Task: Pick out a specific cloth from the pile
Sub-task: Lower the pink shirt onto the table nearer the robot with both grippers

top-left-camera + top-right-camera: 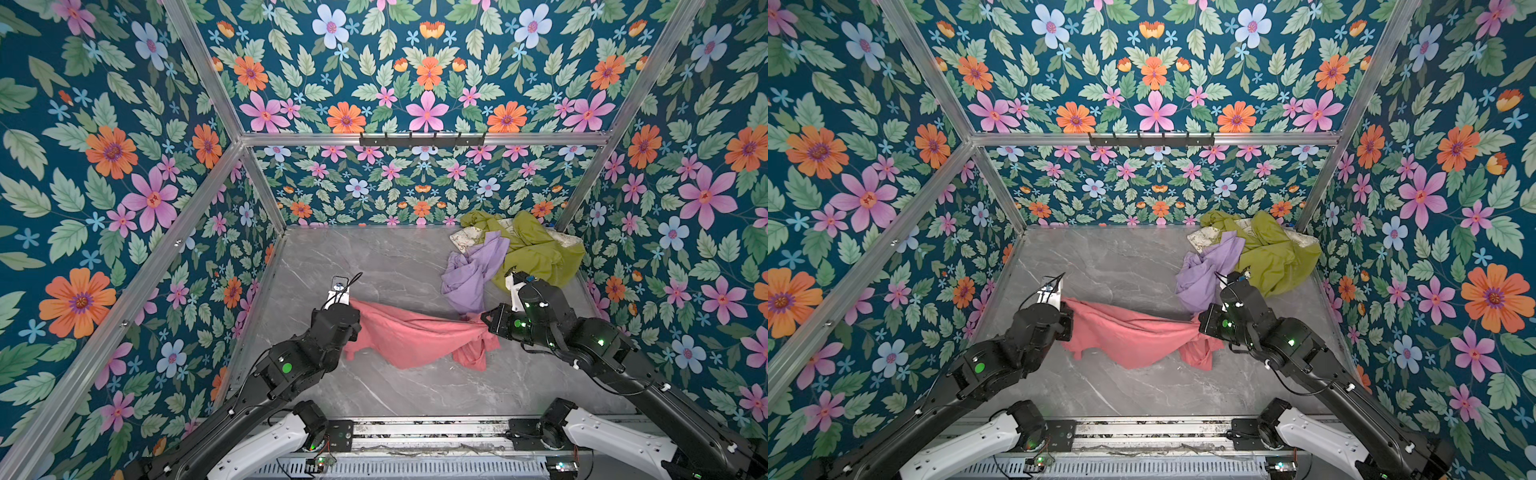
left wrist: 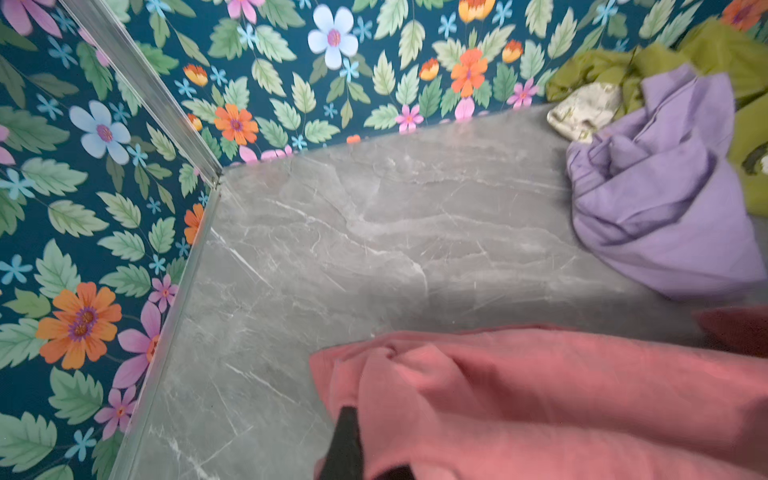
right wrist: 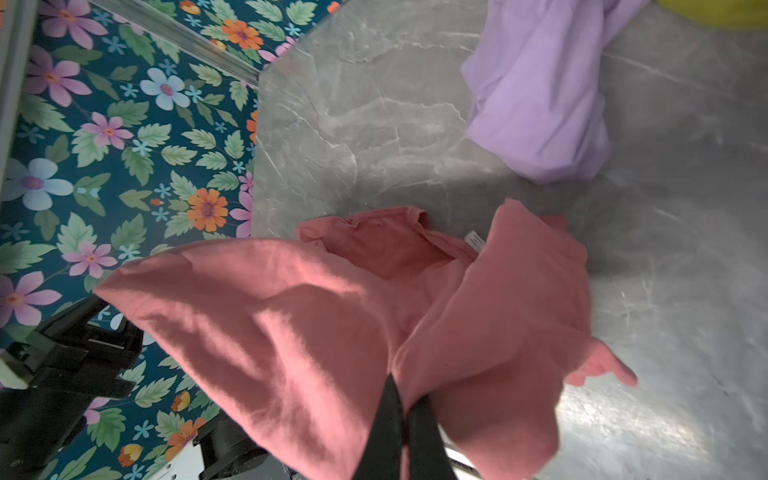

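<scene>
On the left, the left gripper (image 1: 351,308) is clamped shut on one corner of the pink cloth (image 1: 415,337). The cloth hangs stretched between the arms and sags above the table (image 1: 374,257) near the front, clear of the pile (image 1: 523,249) in the far right corner. The right gripper (image 1: 484,319) pinches the other end. My advice: lift both ends evenly, hold tension, and avoid snagging the purple cloth (image 1: 469,274) just beside. Grey marble top, floral walls (image 1: 124,174), metal frame (image 1: 419,139).
</scene>
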Robot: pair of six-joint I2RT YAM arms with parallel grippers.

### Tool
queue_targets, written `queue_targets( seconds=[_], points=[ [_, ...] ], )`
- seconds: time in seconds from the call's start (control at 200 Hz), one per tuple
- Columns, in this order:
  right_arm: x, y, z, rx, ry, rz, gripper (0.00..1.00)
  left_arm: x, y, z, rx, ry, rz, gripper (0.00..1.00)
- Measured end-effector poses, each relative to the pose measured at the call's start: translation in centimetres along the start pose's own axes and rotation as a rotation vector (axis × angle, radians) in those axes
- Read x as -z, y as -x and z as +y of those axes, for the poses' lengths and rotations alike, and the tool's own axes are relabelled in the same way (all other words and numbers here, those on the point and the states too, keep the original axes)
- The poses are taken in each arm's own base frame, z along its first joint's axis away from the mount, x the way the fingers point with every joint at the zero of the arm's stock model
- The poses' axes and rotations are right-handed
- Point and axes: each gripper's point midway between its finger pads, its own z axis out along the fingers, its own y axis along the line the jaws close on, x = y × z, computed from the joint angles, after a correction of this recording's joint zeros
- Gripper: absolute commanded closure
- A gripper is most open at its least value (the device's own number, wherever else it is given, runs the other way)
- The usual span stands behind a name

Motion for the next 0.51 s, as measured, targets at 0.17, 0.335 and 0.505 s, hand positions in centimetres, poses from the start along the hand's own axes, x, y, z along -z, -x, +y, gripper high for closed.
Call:
queue_targets(
  seconds=[0.17, 0.335, 0.505],
  points=[
    [-0.7, -2.1, -2.6, -0.065, -0.052, 0.049, 1.00, -0.4, -1.8, 0.0, 0.000, 0.005, 0.053, 1.00],
    [-1.0, -3.5, -4.5, -0.097, -0.091, 0.073, 1.00, -1.3, -2.7, -0.6, -0.023, 0.011, 0.086, 1.00],
    [-1.9, -4.0, -6.1, -0.102, -0.147, 0.072, 1.00, -3.5, -3.7, -2.2, -0.079, 0.018, 0.137, 1.00]
  ],
)
